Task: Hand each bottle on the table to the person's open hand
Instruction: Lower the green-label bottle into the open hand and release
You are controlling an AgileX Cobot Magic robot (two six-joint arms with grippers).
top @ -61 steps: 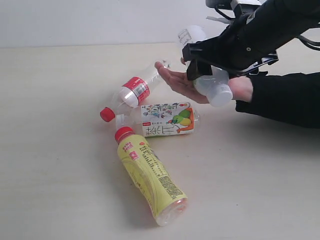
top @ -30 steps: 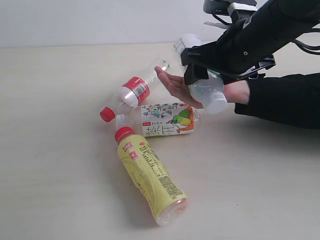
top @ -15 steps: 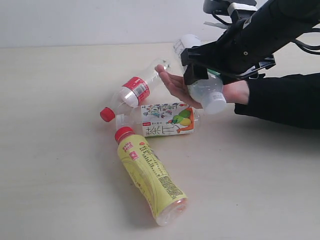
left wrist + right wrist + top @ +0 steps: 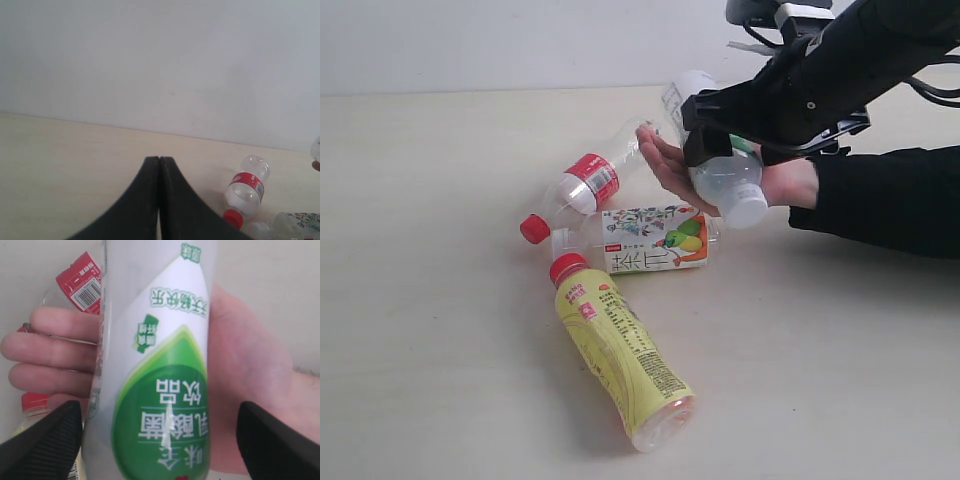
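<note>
The clear bottle with the white cap (image 4: 725, 185) lies across the person's open hand (image 4: 665, 165), cap toward the viewer. My right gripper (image 4: 715, 140) straddles it. In the right wrist view its green-labelled body (image 4: 160, 365) rests on the palm (image 4: 250, 355). The right gripper (image 4: 159, 410) is open, with a gap at one finger. The red-label bottle (image 4: 585, 180), the illustrated-label bottle (image 4: 645, 240) and the yellow bottle (image 4: 620, 350) lie on the table (image 4: 440, 300). My left gripper (image 4: 159, 162) is shut and empty, raised over the table and out of the exterior view.
The person's black sleeve (image 4: 890, 195) lies along the table's right side, under my right arm. The three lying bottles cluster just left of the hand. The left wrist view shows the red-label bottle (image 4: 245, 182) and a white wall (image 4: 150, 60) behind the table.
My right gripper has opened a little wider around the white-cap bottle. The person's fingers have curled up slightly. The other bottles have not moved.
</note>
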